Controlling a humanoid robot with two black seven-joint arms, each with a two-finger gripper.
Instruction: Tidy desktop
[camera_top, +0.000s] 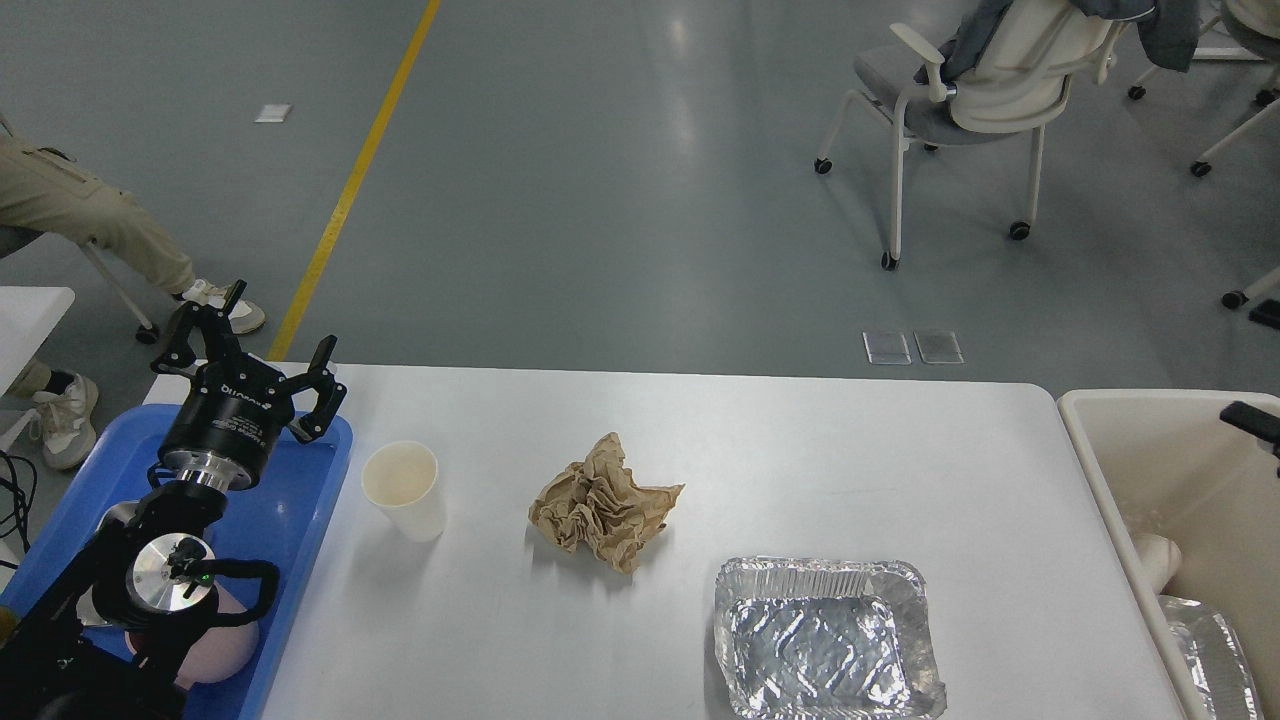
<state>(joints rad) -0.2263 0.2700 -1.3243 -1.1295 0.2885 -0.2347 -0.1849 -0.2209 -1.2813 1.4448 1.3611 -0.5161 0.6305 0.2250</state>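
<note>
The white desktop (800, 470) holds a white paper cup (403, 490) at the left, a crumpled brown paper ball (603, 502) in the middle and an empty foil tray (825, 640) at the front right. My left gripper (262, 335) is open and empty. It hangs over the far end of the blue tray (300, 480), to the left of the cup and apart from it. Of my right arm only a small black part (1253, 420) shows at the right edge, over the beige bin (1090, 470).
The blue tray holds a pink object (225, 650) partly under my left arm. The beige bin holds another foil tray (1210, 650) and a white item (1155, 558). A seated person's legs (90, 230) are at far left, and office chairs (960, 90) stand on the floor beyond.
</note>
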